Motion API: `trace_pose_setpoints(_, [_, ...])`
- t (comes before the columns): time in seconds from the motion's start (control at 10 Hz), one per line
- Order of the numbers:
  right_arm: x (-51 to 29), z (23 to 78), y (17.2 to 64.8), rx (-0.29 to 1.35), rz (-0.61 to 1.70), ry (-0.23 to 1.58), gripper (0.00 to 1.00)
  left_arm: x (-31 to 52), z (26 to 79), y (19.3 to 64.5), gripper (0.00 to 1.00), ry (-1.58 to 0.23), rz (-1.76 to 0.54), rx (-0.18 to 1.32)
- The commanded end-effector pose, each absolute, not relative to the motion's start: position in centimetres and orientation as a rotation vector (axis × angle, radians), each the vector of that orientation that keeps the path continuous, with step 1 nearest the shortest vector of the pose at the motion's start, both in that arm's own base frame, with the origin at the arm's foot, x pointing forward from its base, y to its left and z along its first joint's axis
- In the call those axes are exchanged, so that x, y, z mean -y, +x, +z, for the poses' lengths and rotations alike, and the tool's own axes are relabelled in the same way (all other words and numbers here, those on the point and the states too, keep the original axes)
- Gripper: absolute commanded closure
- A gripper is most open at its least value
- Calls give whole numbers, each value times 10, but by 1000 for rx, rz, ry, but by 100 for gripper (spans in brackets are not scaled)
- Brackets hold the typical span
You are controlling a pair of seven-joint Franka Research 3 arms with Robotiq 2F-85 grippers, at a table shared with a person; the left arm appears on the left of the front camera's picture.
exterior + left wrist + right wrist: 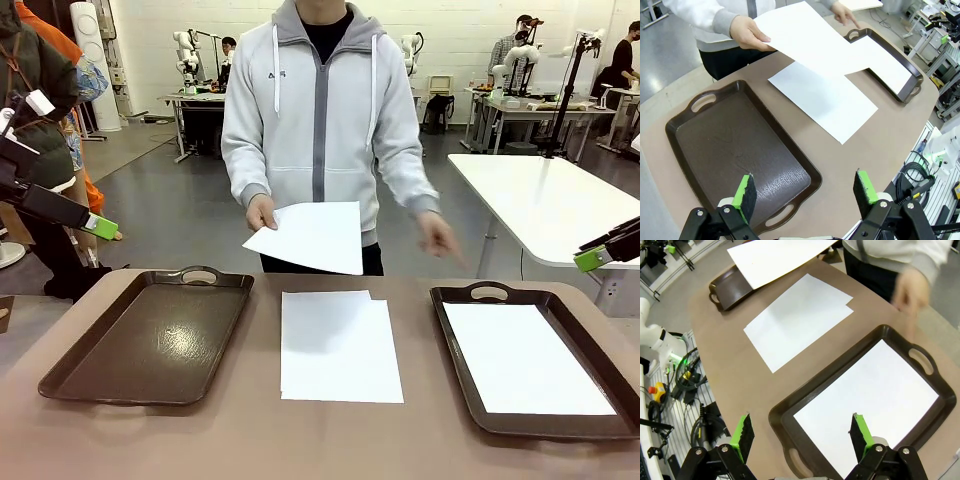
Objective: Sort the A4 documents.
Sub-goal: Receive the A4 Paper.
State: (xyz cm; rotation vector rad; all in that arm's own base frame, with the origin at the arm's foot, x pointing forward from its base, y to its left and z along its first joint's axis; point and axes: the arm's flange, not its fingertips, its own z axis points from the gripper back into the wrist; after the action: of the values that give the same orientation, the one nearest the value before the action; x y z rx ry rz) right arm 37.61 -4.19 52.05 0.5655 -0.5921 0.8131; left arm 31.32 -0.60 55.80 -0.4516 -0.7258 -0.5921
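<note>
A small stack of white A4 documents [338, 346] lies on the brown table between two dark brown trays. One sheet [524, 358] lies in the right tray [455, 300]; the left tray [150, 340] holds nothing. The person at the far side holds another sheet [312, 236] in one hand above the table and reaches the other hand [438, 238] toward the right tray. My left gripper [805, 192] hangs open above the left tray's near end [785, 212]. My right gripper [802, 432] hangs open above the right tray [785, 415] and its sheet [870, 395].
The front view catches my grippers, at the left edge [100, 226] and the right edge [590, 259], both raised off the table. A white table [550, 205] stands behind at the right. Other tables stand farther back.
</note>
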Motion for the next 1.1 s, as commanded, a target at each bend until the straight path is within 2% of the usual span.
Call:
trace_pose_setpoints(0.0, [41, 520, 375, 586, 820, 562, 0, 5, 558, 313, 0, -462, -601, 729])
trace_pose_setpoints(1.0, [41, 520, 375, 586, 820, 562, 0, 5, 558, 313, 0, -462, -601, 729])
